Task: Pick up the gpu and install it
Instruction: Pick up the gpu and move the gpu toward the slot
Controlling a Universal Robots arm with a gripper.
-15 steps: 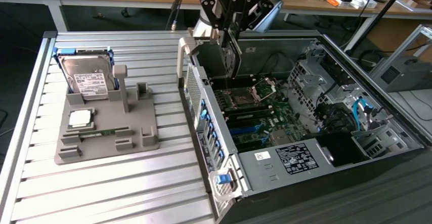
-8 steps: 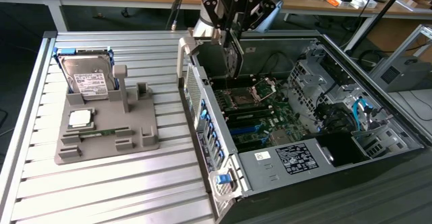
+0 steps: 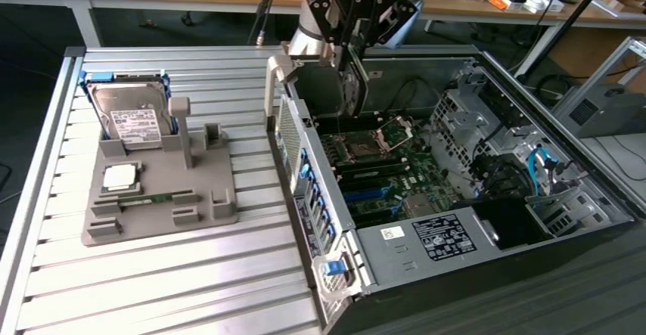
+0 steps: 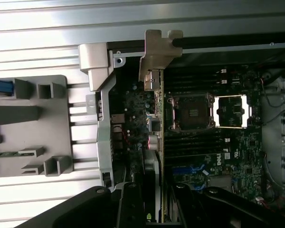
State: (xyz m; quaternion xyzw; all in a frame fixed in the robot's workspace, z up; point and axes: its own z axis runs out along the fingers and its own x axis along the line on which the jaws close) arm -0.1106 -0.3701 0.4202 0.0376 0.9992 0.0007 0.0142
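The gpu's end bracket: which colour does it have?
Silver, bare metal. The end bracket of the gpu shows best in the wrist view.

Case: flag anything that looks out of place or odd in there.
Nothing spilled or damaged. One oddity: the socket cover stands flipped open beside the socket, which looks empty. The gpu hangs upright in the claw, not askew.
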